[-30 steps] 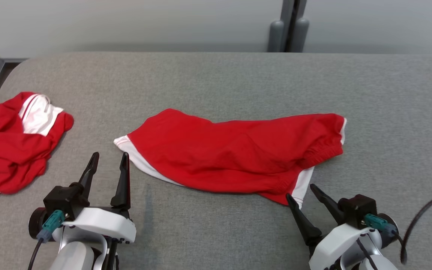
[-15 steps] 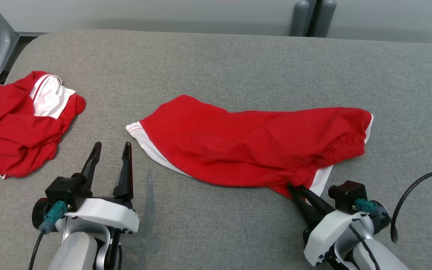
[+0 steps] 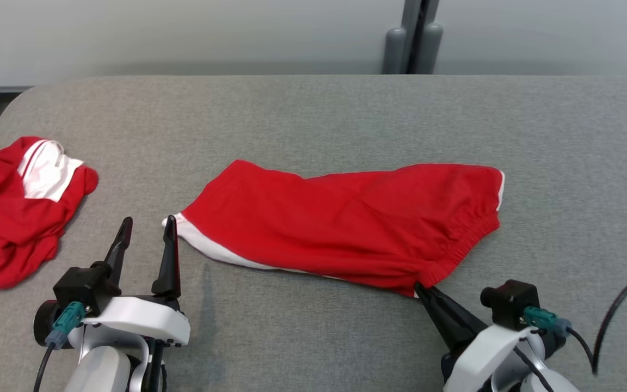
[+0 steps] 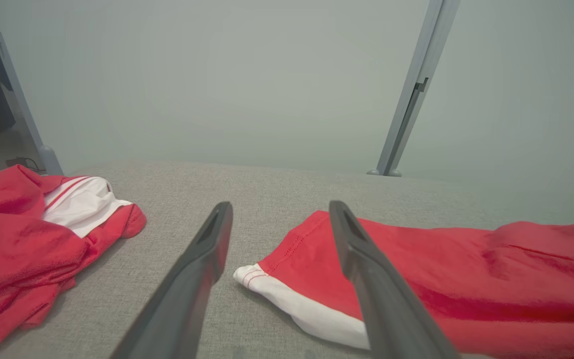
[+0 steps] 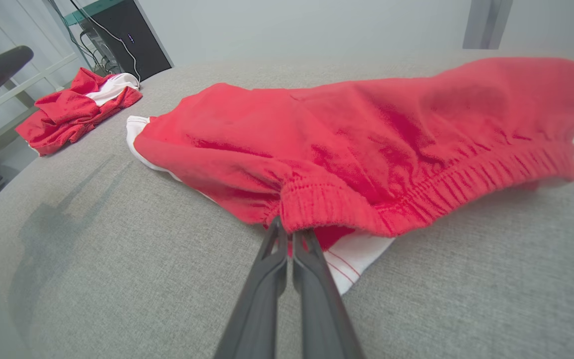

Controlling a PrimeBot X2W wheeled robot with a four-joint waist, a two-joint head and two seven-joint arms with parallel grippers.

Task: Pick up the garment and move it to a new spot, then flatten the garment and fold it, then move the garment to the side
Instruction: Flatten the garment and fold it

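The garment (image 3: 346,223) is a pair of red shorts with white trim, lying spread across the middle of the grey table (image 3: 313,120). My right gripper (image 3: 418,286) is shut on the near corner of its elastic waistband; in the right wrist view the fingertips (image 5: 289,227) pinch the red band of the garment (image 5: 366,134). My left gripper (image 3: 148,220) stands open at the white hem corner on the left end. In the left wrist view that gripper (image 4: 280,205) frames the hem of the garment (image 4: 466,279), and its right finger overlaps the cloth.
A second crumpled red and white garment (image 3: 14,212) lies near the table's left edge, also seen as a red heap (image 4: 28,234) and a far heap (image 5: 75,107). A grey post (image 3: 411,38) stands behind the table. A black cable (image 3: 618,310) loops at the lower right.
My right gripper has closed on the waistband corner, and the white trim there has tucked under. The head camera has shifted. My left gripper stays open, now close to the hem corner.
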